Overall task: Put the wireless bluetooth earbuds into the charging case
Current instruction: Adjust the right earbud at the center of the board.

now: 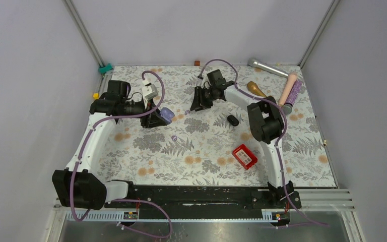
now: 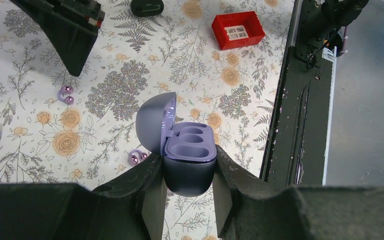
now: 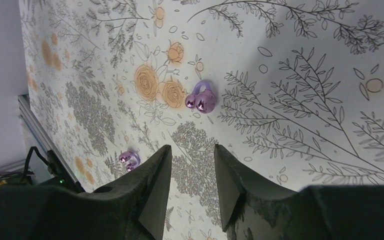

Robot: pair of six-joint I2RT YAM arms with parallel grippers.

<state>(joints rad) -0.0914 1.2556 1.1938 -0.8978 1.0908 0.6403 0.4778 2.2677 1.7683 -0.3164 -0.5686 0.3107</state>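
A pale purple oval plastic charging case [image 2: 182, 137], lid raised, is clamped by the left gripper [image 2: 188, 165]. The right gripper [image 3: 192, 150] is held narrowly parted and empty over the floral tablecloth [image 3: 305, 60], where one glossy purple earbud [image 3: 202, 99] and a second purple earbud [image 3: 129, 159] are seen lying, apart from the case.

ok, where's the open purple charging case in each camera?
Top external: the purple charging case sits left of centre, at the tip of the left gripper.
Left wrist: lower centre, lid open, clamped between the fingers.
Right wrist: not in it.
Shared landmark: the loose purple earbuds on the floral mat show in all three views.
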